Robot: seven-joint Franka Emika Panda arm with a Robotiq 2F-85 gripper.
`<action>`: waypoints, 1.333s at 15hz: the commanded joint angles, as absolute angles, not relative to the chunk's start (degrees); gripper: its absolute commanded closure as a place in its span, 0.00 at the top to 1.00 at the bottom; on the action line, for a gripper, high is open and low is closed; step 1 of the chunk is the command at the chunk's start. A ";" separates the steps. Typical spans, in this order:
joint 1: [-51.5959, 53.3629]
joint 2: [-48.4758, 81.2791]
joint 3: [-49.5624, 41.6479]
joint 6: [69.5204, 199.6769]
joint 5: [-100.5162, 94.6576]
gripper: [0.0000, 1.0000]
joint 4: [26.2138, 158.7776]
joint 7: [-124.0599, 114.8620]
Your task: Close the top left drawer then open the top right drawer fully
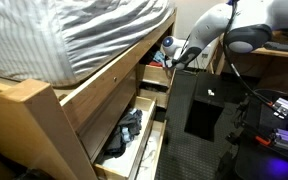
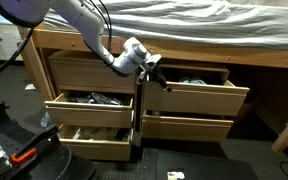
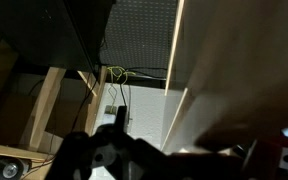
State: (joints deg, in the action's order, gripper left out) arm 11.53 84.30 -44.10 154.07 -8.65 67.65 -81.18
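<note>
The drawers sit in a wooden frame under a bed. In an exterior view the top left drawer [image 2: 84, 72] lies flush with the frame. The top right drawer [image 2: 199, 97] is pulled part of the way out and has pale blue cloth inside; it also shows from the side [image 1: 156, 76]. My gripper [image 2: 152, 72] is at the left end of that drawer's top edge, also seen in the side view [image 1: 170, 60]. In the wrist view the dark fingers [image 3: 179, 160] stand apart with the blurred pale wooden front [image 3: 224, 90] between them.
The middle left drawer [image 2: 89, 108] and bottom left drawer [image 2: 89, 143] stand open with clothes in them. A black box [image 1: 199, 110] stands on the floor close in front of the drawers. Striped bedding [image 2: 184, 25] hangs over the frame. Cables and equipment [image 1: 279, 110] lie at the side.
</note>
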 commanded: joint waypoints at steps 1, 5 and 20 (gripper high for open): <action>15.72 83.87 -46.80 157.91 -9.38 1.00 72.84 -84.50; 19.24 83.63 -47.68 155.08 -8.55 1.00 70.95 -86.27; 4.13 81.57 -24.10 121.15 -7.12 1.00 44.91 -68.33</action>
State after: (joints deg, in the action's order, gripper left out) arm 3.54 80.77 -25.15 132.30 -5.95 49.32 -64.07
